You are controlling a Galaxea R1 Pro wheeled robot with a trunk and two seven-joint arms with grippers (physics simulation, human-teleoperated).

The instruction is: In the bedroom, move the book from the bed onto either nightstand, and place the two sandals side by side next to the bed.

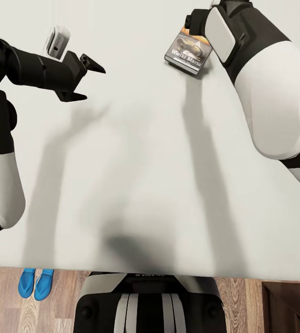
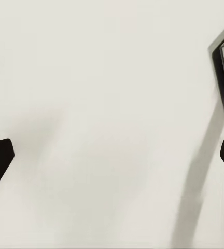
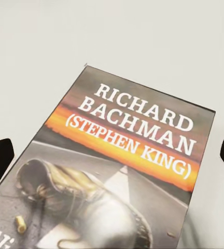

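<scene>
The book (image 1: pixel 187 52) lay flat, cover up, on the bed's (image 1: pixel 140 152) off-white mattress, far from its near edge; its dark cover bore an orange band, white lettering and a greyish boot picture. The two blue sandals (image 1: pixel 36 283) lay side by side on the wooden floor, just beside the bed's near edge.

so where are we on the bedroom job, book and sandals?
Sandals look done: side by side on the floor by the bed. In hand: the right claw, open, is over the book, which lies on the bed, not gripped. Left: grasp it, carry it to a nightstand.
</scene>
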